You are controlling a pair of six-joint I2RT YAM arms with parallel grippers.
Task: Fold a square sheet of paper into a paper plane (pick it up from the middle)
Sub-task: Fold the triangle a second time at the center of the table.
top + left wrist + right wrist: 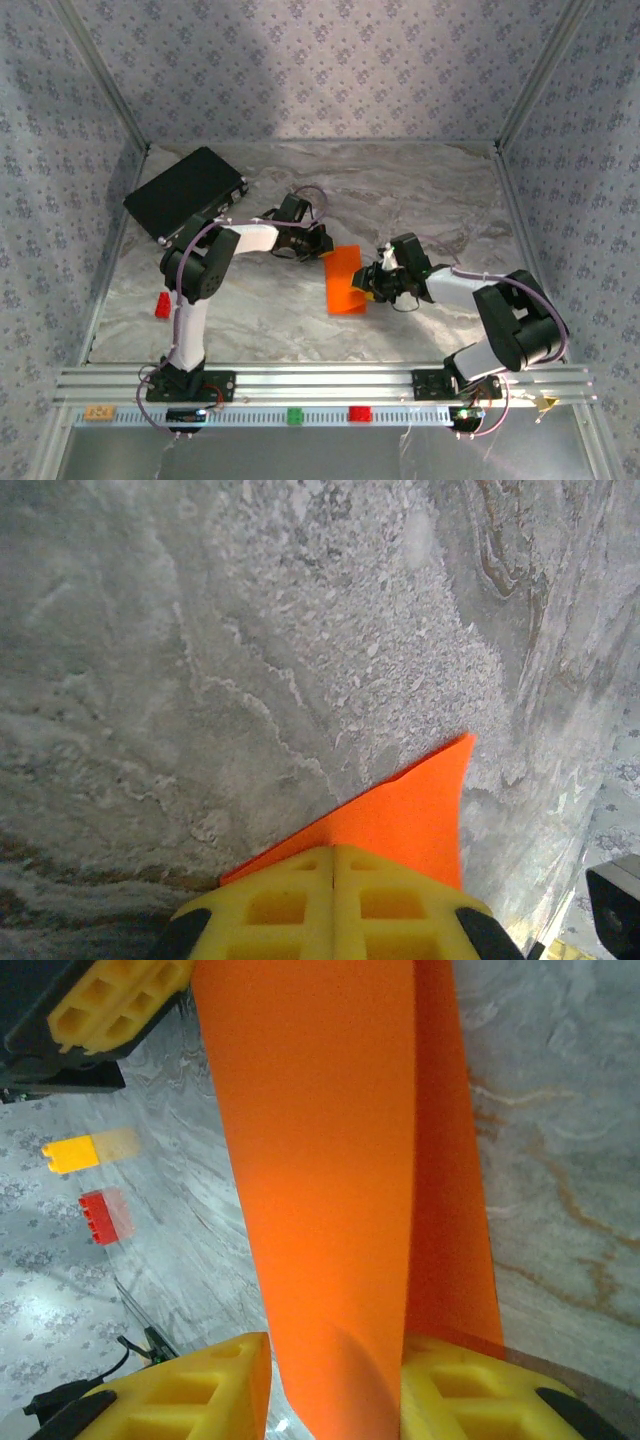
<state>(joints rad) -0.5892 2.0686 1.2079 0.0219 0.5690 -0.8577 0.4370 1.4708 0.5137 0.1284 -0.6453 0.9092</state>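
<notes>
The square sheet of paper [345,280] is bright orange and lies on the marble table [420,200] between both arms. My left gripper [325,245] is shut on its upper left edge. In the left wrist view the yellow fingers [280,900] meet flat together, and an orange corner [410,820] sticks out past them. My right gripper [372,283] is at the sheet's right side. Its jaws [335,1360] stand apart, with a curved fold of the paper [320,1160] running up between the two yellow fingers. The left gripper's fingers [110,1000] show at the top left of that view.
A black rectangular case [185,195] lies at the back left of the table. A small red block [162,305] sits near the left arm's base, and the red block [105,1217] also shows in the right wrist view. Small coloured blocks [295,415] rest on the front rail.
</notes>
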